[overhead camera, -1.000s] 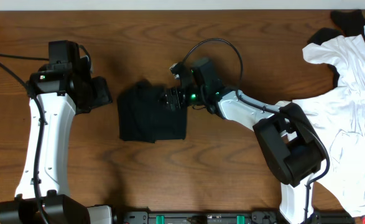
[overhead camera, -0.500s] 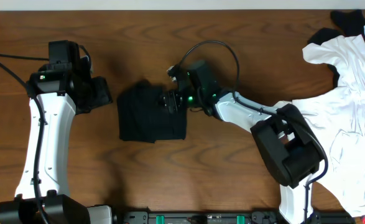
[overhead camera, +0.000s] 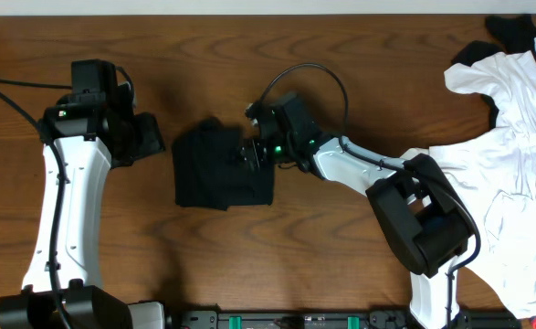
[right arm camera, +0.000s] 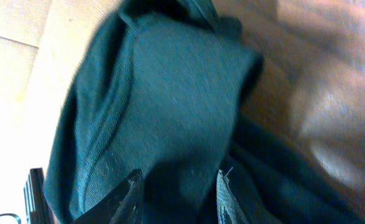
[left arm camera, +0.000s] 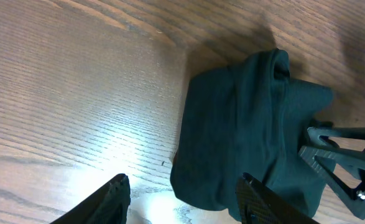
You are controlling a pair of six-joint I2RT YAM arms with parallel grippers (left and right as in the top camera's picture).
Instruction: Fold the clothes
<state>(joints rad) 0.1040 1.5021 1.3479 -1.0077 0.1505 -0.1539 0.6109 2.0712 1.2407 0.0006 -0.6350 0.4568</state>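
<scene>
Black shirt fold between right claw tips, grip unclear; left claw spread, clear of it.

The overhead view is evenly lit and sharp, with the white clothes nearly blown out, the left wrist view shows glare on the table, and the right wrist view is blurred over the shirt

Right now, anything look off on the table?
The black shirt is folded but lumpy: a bunched corner pokes out at its far edge. The white garments lie crumpled in a heap at the far right, unfolded.
</scene>
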